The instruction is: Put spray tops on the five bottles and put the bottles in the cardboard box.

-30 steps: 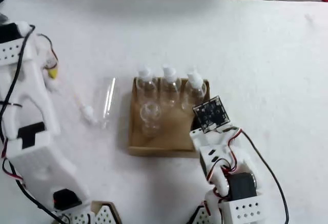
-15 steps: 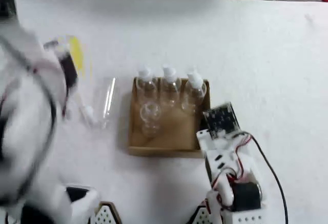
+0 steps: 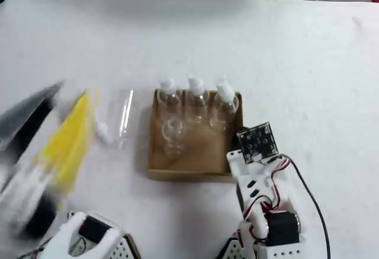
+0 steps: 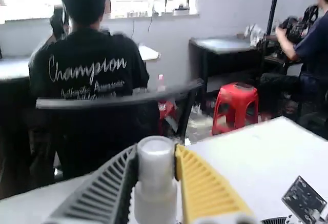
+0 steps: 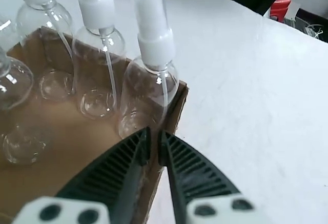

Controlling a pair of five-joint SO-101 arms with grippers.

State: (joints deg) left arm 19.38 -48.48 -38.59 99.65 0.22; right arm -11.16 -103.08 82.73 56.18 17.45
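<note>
My left gripper (image 4: pixel 155 149) points outward, roughly level, black and yellow jaws clamped on a spray top (image 4: pixel 155 183). My right gripper (image 5: pixel 154 134) angles downward, jaws nearly touching, gripping nothing.

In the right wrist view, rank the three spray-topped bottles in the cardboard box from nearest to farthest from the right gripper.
From the right gripper:
1. The corner bottle, at the cardboard box corner just ahead of the fingertips.
2. The middle bottle, in the middle of the row.
3. The end bottle, at the row's far end.
</note>
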